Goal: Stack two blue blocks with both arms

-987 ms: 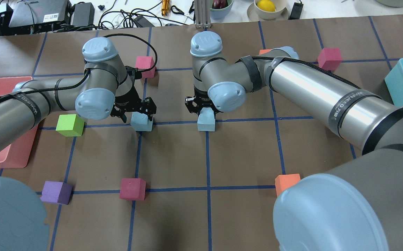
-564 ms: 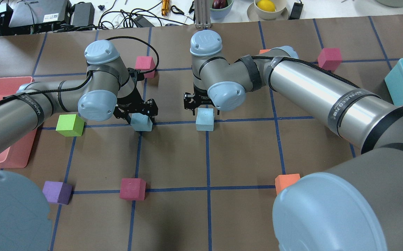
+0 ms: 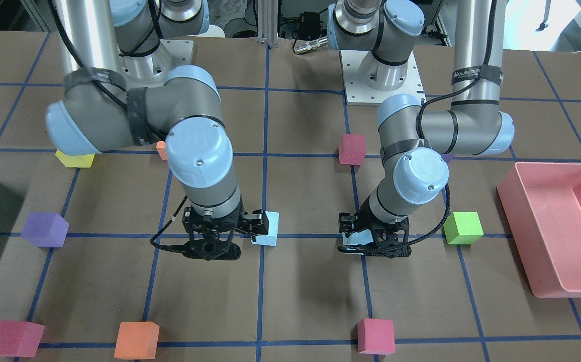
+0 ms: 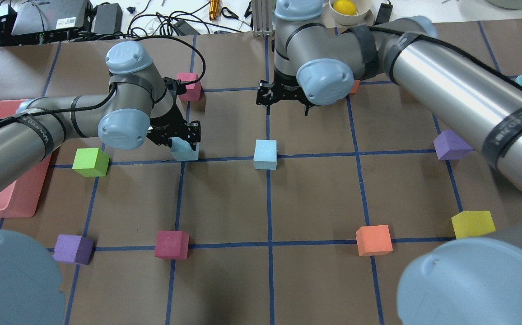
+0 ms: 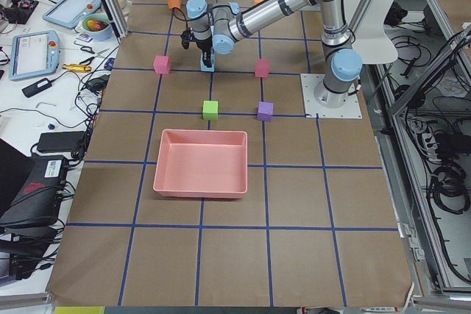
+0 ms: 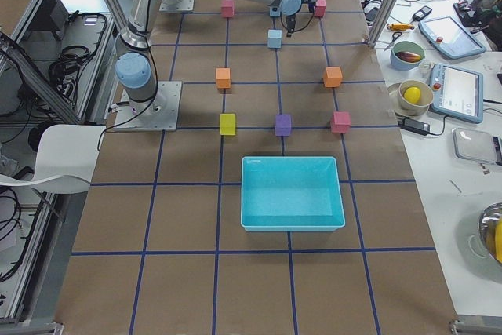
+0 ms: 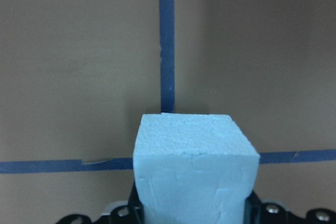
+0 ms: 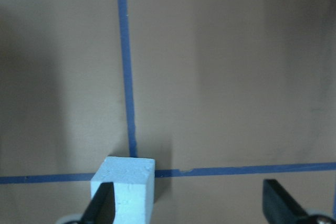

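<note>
Since the earlier overhead frames, the right gripper (image 4: 287,108) has let go of the centre blue block (image 4: 265,154) and drawn up and back toward 12 o'clock. Its jaws are spread wide with nothing between them. That pale foam cube now stands alone and upright on the brown-papered table (image 4: 315,198), right on a crossing of the blue tape lines near the middle of the grid. In the right wrist view, the cube (image 8: 124,190) sits low at 7 o'clock, partly behind one black finger (image 8: 102,205), while the other finger is well apart at 5 o'clock.

The left gripper (image 4: 181,141) is clenched on the second blue block (image 4: 185,152), which lies at 9 o'clock from the centre one and now shows a little nearer 12 o'clock than before. The left wrist view has this cube (image 7: 194,171) filling the lower middle, pinched on both flanks, with a tape crossing behind it. Whether its base is clear of the paper cannot be told.

A lime-green cube (image 4: 90,161) sits at 9 o'clock from the held block. A magenta cube (image 4: 188,85) sits at 12 o'clock from it, partly hidden by the wrist.
</note>
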Action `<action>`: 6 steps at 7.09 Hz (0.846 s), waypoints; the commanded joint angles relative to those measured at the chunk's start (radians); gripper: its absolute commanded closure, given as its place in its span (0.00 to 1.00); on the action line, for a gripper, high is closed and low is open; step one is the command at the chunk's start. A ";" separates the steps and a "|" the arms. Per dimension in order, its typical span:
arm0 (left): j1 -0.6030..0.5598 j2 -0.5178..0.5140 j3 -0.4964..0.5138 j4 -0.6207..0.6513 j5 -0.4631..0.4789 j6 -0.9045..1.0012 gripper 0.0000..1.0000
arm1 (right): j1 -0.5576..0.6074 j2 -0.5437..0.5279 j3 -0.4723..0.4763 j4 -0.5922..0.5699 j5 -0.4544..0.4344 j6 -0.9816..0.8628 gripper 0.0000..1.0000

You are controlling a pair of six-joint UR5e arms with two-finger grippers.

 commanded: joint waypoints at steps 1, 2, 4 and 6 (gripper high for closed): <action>-0.094 0.008 0.084 -0.033 -0.046 -0.012 0.86 | -0.130 -0.121 0.001 0.111 0.006 -0.124 0.00; -0.180 0.005 0.128 -0.043 -0.048 -0.017 0.86 | -0.178 -0.182 0.002 0.195 -0.001 -0.181 0.00; -0.292 -0.023 0.179 -0.052 -0.045 -0.023 0.85 | -0.258 -0.305 0.002 0.375 -0.010 -0.279 0.00; -0.319 -0.052 0.178 -0.041 -0.036 -0.036 0.84 | -0.277 -0.371 0.003 0.457 -0.048 -0.299 0.00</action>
